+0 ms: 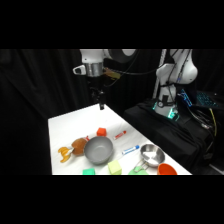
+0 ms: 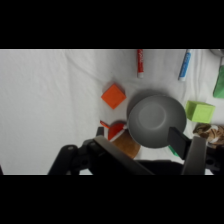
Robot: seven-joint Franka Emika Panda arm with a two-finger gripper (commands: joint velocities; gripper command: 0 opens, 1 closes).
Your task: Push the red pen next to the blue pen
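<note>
your gripper [image 1: 101, 106] hangs spread, high over the far table. red pen [image 1: 120, 134] lies apart from blue pen [image 1: 130, 149]; descend behind it, sweep toward the blue.

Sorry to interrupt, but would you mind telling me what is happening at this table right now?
A white Franka arm is set to push the short red pen next to the white-barrelled pen with a blue end. Its black two-finger gripper hangs above the far part of the white table, touching nothing. The two pens lie apart, to the right of the grey metal bowl, the red one farther back. An orange-red block sits just behind the bowl. The push has not begun.
</note>
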